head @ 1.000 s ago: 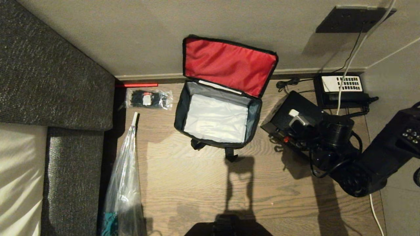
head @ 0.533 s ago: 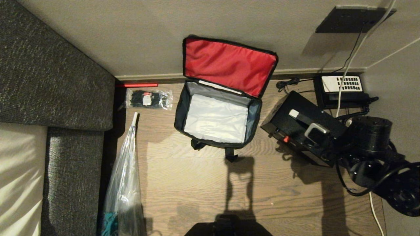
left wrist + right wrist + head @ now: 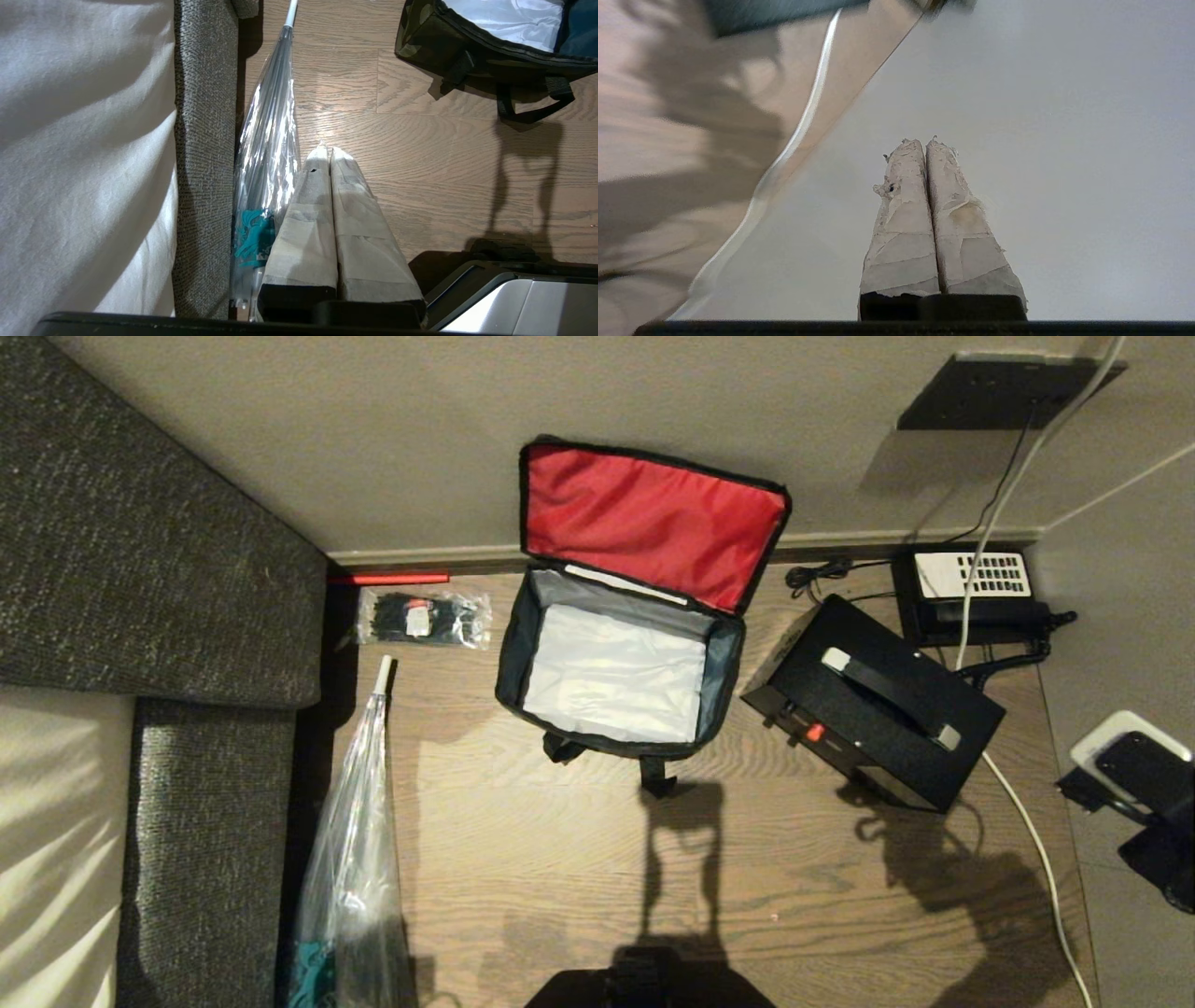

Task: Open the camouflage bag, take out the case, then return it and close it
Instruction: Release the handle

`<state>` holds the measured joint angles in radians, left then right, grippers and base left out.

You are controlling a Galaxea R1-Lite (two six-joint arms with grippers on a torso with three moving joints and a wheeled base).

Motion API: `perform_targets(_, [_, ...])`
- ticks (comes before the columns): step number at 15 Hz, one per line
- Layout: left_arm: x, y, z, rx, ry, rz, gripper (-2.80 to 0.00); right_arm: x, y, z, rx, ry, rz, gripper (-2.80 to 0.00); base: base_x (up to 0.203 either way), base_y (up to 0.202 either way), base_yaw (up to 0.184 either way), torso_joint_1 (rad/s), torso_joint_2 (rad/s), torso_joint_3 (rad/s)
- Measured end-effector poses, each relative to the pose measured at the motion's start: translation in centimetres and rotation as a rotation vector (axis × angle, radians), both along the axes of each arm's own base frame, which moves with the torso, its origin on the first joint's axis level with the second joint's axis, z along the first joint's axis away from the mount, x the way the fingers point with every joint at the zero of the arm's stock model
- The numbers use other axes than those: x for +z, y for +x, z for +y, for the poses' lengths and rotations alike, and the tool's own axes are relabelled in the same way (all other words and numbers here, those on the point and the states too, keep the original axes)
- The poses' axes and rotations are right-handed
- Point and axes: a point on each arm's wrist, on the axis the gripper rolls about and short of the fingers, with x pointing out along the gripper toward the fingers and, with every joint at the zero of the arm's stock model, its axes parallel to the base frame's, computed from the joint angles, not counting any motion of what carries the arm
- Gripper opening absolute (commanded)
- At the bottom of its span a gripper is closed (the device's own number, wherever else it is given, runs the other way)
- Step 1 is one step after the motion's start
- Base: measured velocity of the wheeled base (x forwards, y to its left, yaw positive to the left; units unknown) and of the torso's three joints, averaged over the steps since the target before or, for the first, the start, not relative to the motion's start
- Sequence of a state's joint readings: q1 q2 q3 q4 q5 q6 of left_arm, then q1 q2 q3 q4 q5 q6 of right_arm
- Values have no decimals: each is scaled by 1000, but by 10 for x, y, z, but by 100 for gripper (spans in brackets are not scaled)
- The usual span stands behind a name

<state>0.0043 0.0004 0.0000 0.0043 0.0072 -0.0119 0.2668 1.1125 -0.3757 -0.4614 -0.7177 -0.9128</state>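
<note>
Just 1 camouflage bag [image 3: 621, 653], 1 case [image 3: 873, 700].

Right end effector [image 3: 927, 144] off case [image 3: 873, 700]

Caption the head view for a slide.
Camouflage bag open and empty on the wood floor, the case set down to its right, the right gripper partly in sight at the right edge.

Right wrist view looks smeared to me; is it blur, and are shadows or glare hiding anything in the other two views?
Right wrist view: floor and white cable streaked by motion blur, shut right gripper sharp. Head view: sharp; long shadows cross the floor near the case; the camouflage bag lining shines bright. Left wrist view: glare on the plastic-wrapped umbrella.
</note>
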Motion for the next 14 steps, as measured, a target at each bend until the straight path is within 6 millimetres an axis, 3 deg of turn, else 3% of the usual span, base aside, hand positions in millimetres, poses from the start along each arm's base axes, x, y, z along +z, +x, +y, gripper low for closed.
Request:
perform_targets(6, [0,0,0,0,0,0,-280,-29,-83,-23,-75,407,20,-280,0,0,0,0,0,0])
perform_targets(11, [0,0,0,0,0,0,-280,-74,-131,-26,88,880,-113,-280,0,0,0,0,0,0])
perform_targets(14, [0,0,0,0,0,0,-280,-89,-142,-23,236,1013,-198,-280,0,0,0,0,0,0])
